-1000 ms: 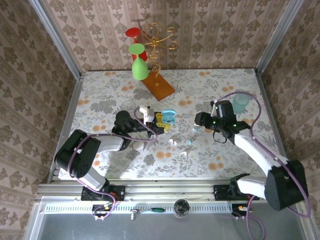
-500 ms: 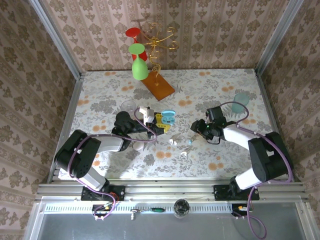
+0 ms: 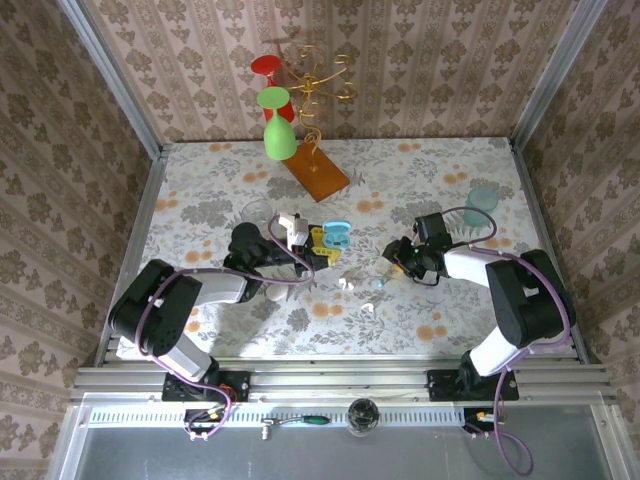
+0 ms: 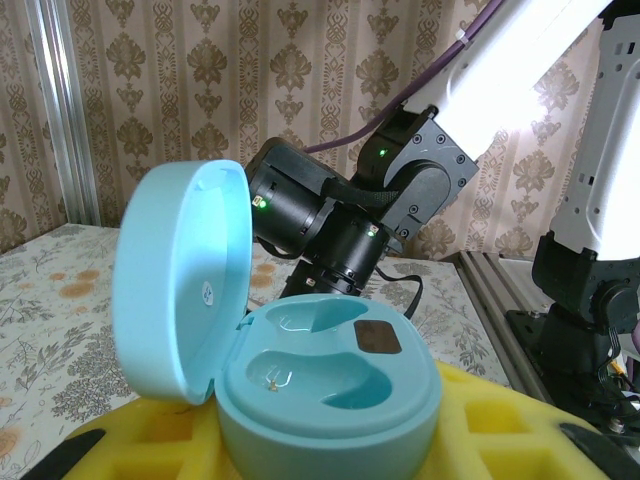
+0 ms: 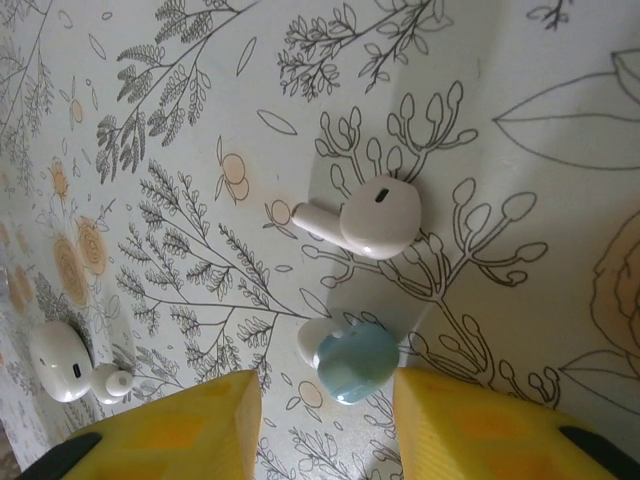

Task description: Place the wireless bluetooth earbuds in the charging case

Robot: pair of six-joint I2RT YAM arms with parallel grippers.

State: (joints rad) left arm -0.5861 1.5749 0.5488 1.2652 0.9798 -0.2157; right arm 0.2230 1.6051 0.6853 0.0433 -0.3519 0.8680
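An open pale blue charging case [image 4: 330, 385] sits between the yellow pads of my left gripper [image 4: 330, 450], which is shut on it. Its lid [image 4: 180, 280] stands up and both wells are empty. From above, the left gripper [image 3: 318, 241] holds the case [image 3: 336, 236] near the centre. My right gripper [image 3: 394, 265] is low over the table and open. A pale blue earbud [image 5: 355, 362] lies just ahead of the gap between its yellow fingertips [image 5: 170, 430], untouched. A white earbud [image 5: 370, 215] lies beyond it, another white one [image 5: 62, 362] far left. Loose earbuds [image 3: 346, 283] dot the cloth.
A white pebble-shaped case [image 3: 273, 292] lies by the left arm. A wooden stand [image 3: 318, 170] with green and red glasses is at the back centre. A teal cup [image 3: 482, 205] stands back right and a clear glass [image 3: 257, 212] back left. The right arm [image 4: 330, 215] shows behind the case.
The right arm has folded down and its gripper has dropped to the table, shifting slightly left toward the earbuds. The left arm and the blue case have not moved.
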